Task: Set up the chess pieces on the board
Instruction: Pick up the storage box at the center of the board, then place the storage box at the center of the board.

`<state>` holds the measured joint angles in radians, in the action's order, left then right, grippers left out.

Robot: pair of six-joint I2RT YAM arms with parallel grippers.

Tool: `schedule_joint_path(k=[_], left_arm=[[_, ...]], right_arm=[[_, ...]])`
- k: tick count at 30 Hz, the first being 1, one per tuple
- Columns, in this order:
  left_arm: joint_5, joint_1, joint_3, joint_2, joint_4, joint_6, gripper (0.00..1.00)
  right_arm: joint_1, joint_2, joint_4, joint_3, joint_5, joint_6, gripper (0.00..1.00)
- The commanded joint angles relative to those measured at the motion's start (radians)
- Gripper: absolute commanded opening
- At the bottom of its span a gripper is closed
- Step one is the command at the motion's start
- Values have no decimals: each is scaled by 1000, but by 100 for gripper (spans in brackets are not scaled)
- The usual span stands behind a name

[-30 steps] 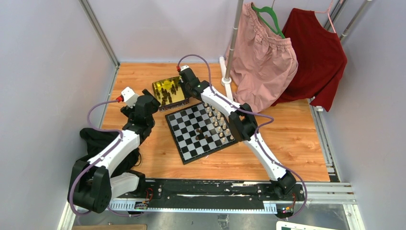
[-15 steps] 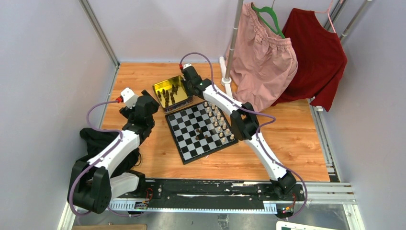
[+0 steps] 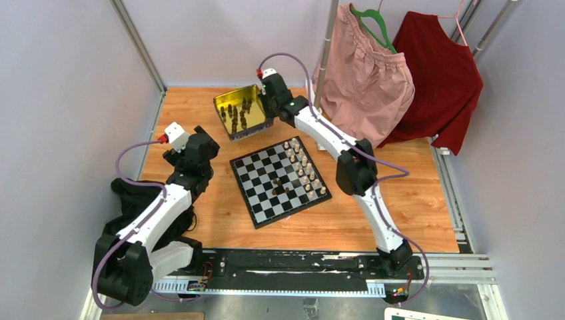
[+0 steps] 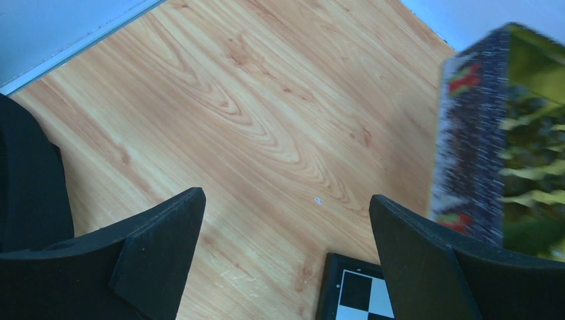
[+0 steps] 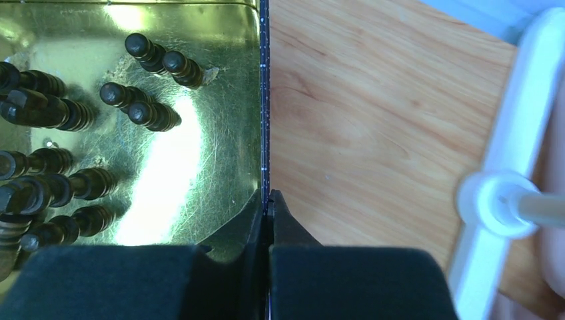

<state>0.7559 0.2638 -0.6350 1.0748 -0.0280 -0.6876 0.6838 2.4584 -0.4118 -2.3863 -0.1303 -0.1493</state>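
A: Pieces [image 5: 150, 115] first. How will they handle?
B: Tiny, light, hard, round-headed; I'd judge they roll and slip easily. Most dark ones stand in the tray [image 3: 220, 105], at the board's [image 3: 266, 180] 11 o'clock; a few stand near the board's centre.
A: Where to take hold?
B: A single piece: pinch its body, low. The tray: its thin stiff wall.
A: And the right gripper [image 5: 268, 207]?
B: Clamped on that wall, at the tray's 3 o'clock side. Arm stretched far, wrist rolled, tray tilted and seemingly off the wood.
A: And the left gripper [image 4: 286, 227]?
B: Jaws wide, grasping nothing, hovering at the board's 9 o'clock, elbow bent.
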Motion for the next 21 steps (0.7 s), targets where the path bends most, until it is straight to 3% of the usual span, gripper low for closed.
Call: schedule_joint_path(k=[1,8,14,21], left_arm=[[24,-8,-34,-15,-37,-9,100],[-27,-6,-27,-26,-73,-21,100],[-69,-5,10,-82,-81,-18,100],[-103,6,24,-118,-65,1,100]], right_arm=[[-23,-252,40,154,-37,29,0],[-44,-666,39,608,-119,51,0],[-47,-1025,-73,948,-229,-6,0],[-51,-1359,-268,1204,-408,-131,0]])
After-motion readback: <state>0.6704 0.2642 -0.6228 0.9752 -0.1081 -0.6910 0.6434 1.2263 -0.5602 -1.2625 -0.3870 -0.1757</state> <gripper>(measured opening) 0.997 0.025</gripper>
